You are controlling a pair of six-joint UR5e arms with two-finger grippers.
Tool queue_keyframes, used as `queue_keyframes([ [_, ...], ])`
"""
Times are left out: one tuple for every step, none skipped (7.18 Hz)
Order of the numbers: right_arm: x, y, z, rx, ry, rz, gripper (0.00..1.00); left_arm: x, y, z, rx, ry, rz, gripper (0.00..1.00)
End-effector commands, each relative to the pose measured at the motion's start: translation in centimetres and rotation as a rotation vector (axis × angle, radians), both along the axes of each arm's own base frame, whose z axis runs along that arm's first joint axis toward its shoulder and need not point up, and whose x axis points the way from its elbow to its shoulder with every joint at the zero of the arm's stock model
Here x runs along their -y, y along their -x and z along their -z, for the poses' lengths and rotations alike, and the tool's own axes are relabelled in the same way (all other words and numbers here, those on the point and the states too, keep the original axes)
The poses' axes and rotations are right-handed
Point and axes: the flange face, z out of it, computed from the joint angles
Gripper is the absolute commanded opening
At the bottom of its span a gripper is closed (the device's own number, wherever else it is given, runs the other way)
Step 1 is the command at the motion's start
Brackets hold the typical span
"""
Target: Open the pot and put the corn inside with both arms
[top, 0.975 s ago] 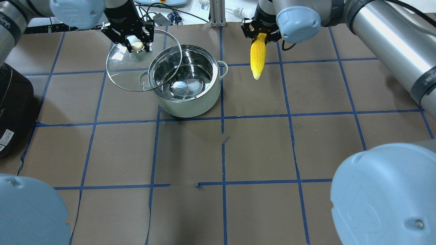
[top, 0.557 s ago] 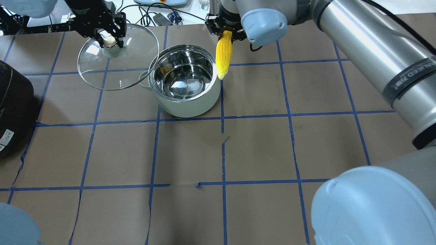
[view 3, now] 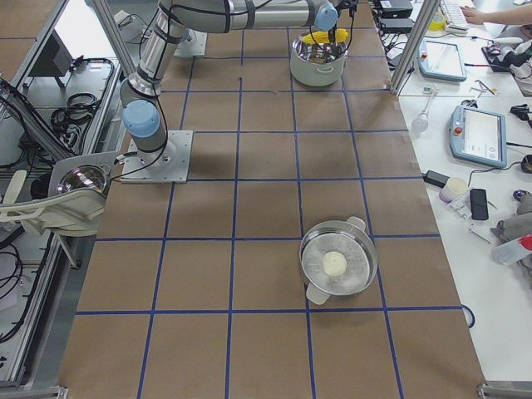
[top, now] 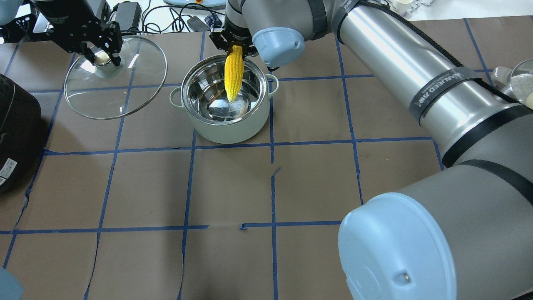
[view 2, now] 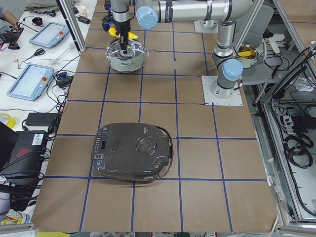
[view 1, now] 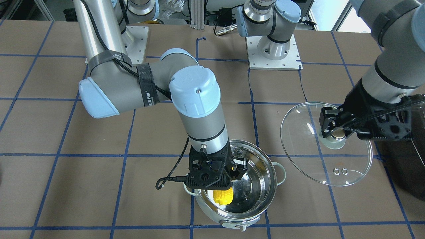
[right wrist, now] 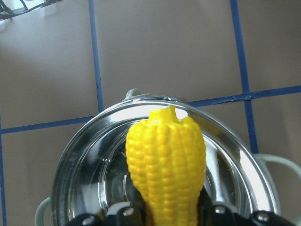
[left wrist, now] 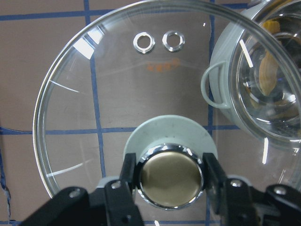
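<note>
The right pincer (top: 234,45) pinched the bumpy yellow corn cob (top: 233,75) roughly level, directly over the open mint-green steel pot (top: 233,131), while the left pincer (top: 101,59) clamped the clear glass lid (top: 125,87) aside.

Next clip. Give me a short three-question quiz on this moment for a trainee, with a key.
1. True or false: the lid rests on the pot.
2. The right gripper holds the corn: A) sideways, away from the pot; B) roughly level over the open pot; C) tip-up above the lid.
3. By which part do the left gripper jaws grip the lid?
Key: 1 false; 2 B; 3 the knob.
</note>
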Motion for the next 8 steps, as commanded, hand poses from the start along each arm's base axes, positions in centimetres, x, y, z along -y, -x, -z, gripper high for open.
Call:
queue_keyframes([
  [-0.4, -2.0, 2.0, 0.0, -0.009, -0.037, 0.39, -0.1, -2.0, 0.9, -0.001, -0.02, -0.012, 0.0],
  [-0.4, -2.0, 2.0, 0.003, -0.002, -0.038, 0.99, -0.3, -2.9, 1.7, -0.006, -0.035, -0.024, 0.0],
  [-0.4, -2.0, 1.9, 0.002, 0.001, -0.043, 1.0, -0.4, -3.0, 1.7, -0.006, -0.036, -0.01, 0.0],
  [-0.6, -1.9, 1.8, 0.002, -0.001, -0.043, 1.0, -0.3, -3.3, 2.0, -0.003, -0.039, -0.012, 0.0],
  [-0.9, -1.6, 0.7, -0.014, 0.012, -0.057, 1.0, -0.4, -3.5, 2.1, -0.004, -0.042, -0.013, 0.0],
  [-1.7, -1.1, -0.9, -0.027, 0.014, -0.075, 1.0, -0.4, -3.6, 3.1, -0.005, -0.055, -0.013, 0.0],
  [-2.3, 0.2, -2.3, -0.048, -0.031, -0.071, 1.0, -0.2, -5.0, 5.6, -0.011, -0.078, 0.02, 0.0],
  [-3.5, 1.8, -3.4, -0.127, -0.089, -0.075, 1.0, 0.0, -8.1, 8.2, -0.006, -0.051, 0.023, 0.0],
])
